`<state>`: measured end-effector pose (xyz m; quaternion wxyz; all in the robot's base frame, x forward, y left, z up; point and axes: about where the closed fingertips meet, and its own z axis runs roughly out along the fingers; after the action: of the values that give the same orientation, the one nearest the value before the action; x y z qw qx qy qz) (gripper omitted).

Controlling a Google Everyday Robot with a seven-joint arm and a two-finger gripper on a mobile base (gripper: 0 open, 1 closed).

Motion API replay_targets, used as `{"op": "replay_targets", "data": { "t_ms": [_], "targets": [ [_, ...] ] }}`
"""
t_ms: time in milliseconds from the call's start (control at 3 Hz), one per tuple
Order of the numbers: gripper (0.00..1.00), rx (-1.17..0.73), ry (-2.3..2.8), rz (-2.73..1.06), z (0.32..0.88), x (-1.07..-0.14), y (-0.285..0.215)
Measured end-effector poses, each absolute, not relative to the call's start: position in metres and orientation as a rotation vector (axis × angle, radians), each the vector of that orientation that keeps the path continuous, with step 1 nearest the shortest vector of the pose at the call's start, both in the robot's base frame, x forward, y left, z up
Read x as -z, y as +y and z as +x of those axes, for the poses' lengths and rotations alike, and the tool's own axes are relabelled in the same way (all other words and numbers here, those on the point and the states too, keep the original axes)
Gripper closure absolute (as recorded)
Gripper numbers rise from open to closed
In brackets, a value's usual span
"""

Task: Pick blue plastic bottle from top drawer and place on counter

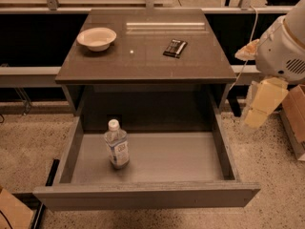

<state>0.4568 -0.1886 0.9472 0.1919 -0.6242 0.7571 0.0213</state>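
You had dim, warm light from above: a bright streak of glare lay across the counter (143,63), the cabinet recess (143,109) behind the top drawer (143,195) sat in deep shadow, and the gripper (257,113) at the right edge caught pale light.

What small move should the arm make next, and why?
Probably swing the gripper left, to above the open drawer and toward the bottle. The gripper hangs to the right of the cabinet, outside the drawer and far from the bottle. The bottle stands upright on the left part of the drawer floor, not yet grasped.
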Motion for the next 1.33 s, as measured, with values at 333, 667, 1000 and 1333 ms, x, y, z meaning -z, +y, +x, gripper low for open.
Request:
{"op": "replay_targets", "data": {
  "t_ms": [333, 667, 1000, 1333],
  "targets": [
    [0.0, -0.052, 2.121, -1.692, 0.471, -0.939, -0.178],
    [0.0, -0.026, 2.149, -1.701, 0.469, -0.937, -0.182],
    [0.0, -0.144, 2.111, -1.694, 0.472, -0.901, -0.151],
    [0.0, -0.245, 2.052, -1.681, 0.481, -0.877, -0.122]
  ]
}}
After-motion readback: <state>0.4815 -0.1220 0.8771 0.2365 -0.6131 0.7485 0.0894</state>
